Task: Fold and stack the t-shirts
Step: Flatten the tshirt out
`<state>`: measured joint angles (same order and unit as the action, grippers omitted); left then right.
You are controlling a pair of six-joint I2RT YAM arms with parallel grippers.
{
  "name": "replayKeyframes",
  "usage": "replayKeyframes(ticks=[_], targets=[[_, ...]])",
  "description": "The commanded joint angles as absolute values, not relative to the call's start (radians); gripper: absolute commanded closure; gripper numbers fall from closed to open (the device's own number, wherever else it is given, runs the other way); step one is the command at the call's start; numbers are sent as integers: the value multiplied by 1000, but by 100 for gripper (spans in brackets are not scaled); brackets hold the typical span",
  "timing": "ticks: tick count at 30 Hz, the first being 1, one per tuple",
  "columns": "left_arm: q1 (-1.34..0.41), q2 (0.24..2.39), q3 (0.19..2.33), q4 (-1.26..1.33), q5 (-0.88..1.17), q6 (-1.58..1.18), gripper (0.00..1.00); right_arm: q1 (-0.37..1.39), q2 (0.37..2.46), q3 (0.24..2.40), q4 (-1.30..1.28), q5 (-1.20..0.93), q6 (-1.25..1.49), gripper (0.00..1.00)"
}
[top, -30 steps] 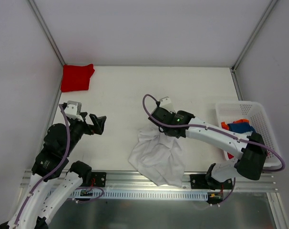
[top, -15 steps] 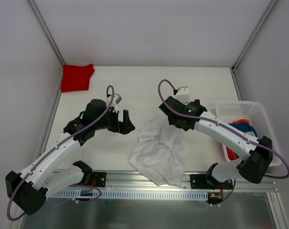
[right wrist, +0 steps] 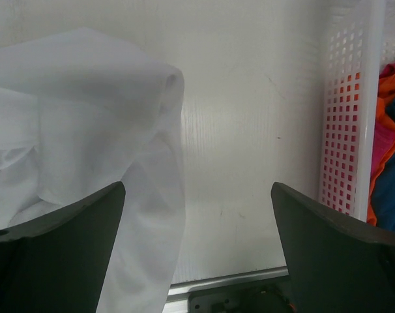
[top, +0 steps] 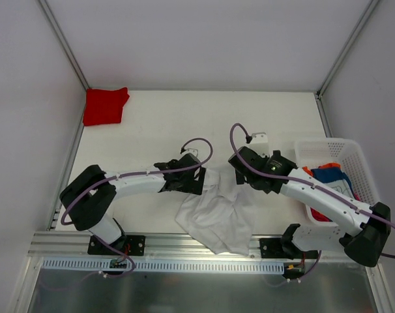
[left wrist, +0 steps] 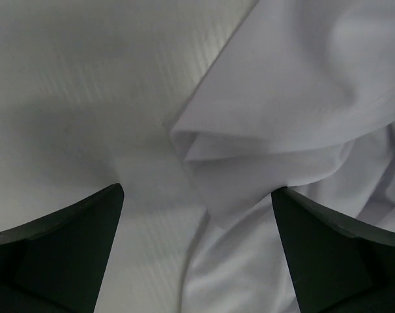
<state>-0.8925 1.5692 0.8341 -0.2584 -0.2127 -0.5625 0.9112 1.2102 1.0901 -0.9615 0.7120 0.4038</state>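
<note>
Wht tee (top: 214,215) crumpled; red tee (top: 105,105) folded

This looks like a robotics lab test cell. A white desk (top: 171,124) is boxed in by plain white panels (top: 204,39) on metal posts (top: 62,40). A cabled left arm (top: 135,177) and right arm (top: 318,192) are bolted to a slotted metal rail (top: 204,264) along the bottom of the frame.

white t-shirt (top: 214,212): soft matt cloth | basket (top: 328,141): white plastic mesh | table (top: 171,124): smooth matt white
</note>
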Motion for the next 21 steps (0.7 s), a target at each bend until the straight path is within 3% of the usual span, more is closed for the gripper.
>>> replayKeyframes(ticks=[1,5,11,21], targets=[[-887,1551,821,-36,-232,-649,1,940,1143,1068,-951,689,446,0],[-893,1485,795,99,-244,-600,1,965,1112,1054,-982,707,465,1],[-885,1453,819,103,-265,-499,1,973,1107,1031,-977,706,474,0],[-885,1450,720,69,-316,-610,1,974,1132,1043,-986,716,474,0]])
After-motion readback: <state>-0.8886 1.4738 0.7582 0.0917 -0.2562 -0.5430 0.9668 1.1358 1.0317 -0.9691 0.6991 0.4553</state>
